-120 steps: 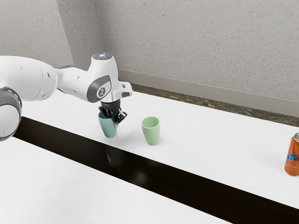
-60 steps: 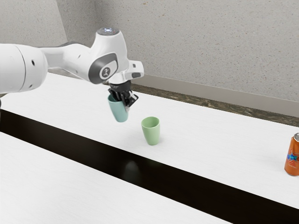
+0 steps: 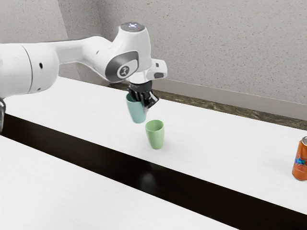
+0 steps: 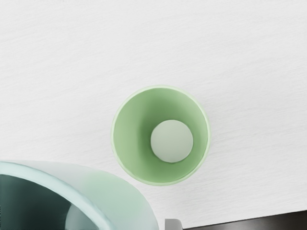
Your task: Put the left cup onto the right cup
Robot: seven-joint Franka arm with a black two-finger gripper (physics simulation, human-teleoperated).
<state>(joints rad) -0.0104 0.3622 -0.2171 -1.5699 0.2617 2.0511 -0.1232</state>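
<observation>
Exterior view | fingers (image 3: 146,101) clamped on teal cup (image 3: 136,112), aloft, tilted | green cup (image 3: 155,134) upright | orange can (image 3: 301,159) label unreadable

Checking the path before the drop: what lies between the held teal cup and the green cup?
Nothing: in the exterior view only a bare gap separates the teal cup in the gripper from the green cup.

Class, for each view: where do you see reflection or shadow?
Exterior view: the glossy black strip carries a dim reflection below the teal cup and green cup; the white table looks matte. Wrist view: the green cup is evenly lit, casting no hard shadow.
</observation>
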